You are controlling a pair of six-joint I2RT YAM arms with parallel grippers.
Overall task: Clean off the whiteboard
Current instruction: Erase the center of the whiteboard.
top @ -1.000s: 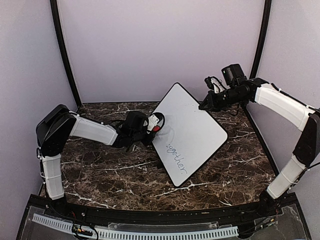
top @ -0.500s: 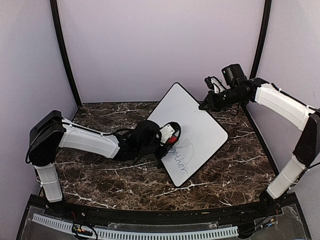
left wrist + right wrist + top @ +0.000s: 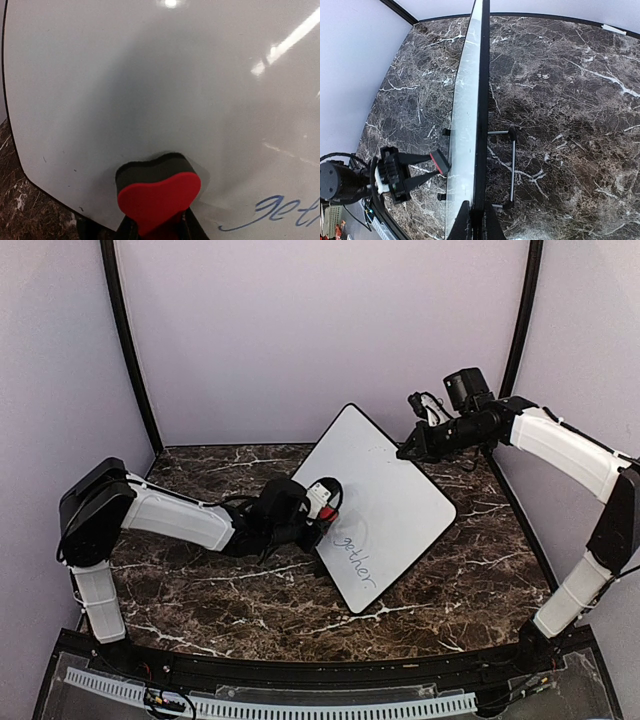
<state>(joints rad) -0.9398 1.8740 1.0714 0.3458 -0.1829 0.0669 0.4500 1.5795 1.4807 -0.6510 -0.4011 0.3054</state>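
Observation:
The whiteboard [image 3: 390, 485] stands tilted on the marble table, with blue handwriting "gether" [image 3: 358, 552] near its lower corner. My left gripper [image 3: 318, 508] is shut on a red heart-shaped eraser [image 3: 322, 500], whose dark felt presses on the board's left part. In the left wrist view the eraser [image 3: 159, 197] sits in the left gripper [image 3: 159, 229] just left of the writing [image 3: 285, 210] on the whiteboard [image 3: 175, 75]. My right gripper [image 3: 408, 452] is shut on the board's upper right edge. The right wrist view shows the whiteboard [image 3: 465, 100] edge-on in the right gripper [image 3: 475, 222], with the eraser [image 3: 440, 162] against its face.
A wire stand [image 3: 512, 167] props the board from behind. Dark marble tabletop [image 3: 220, 590] surrounds it, closed in by lilac walls and black corner posts [image 3: 125, 340]. A black rail with a white strip [image 3: 300, 705] runs along the near edge.
The left gripper swept the eraser right across the board's lower part, then back left. The first letters of "together" are gone, leaving "gether". The right arm held still.

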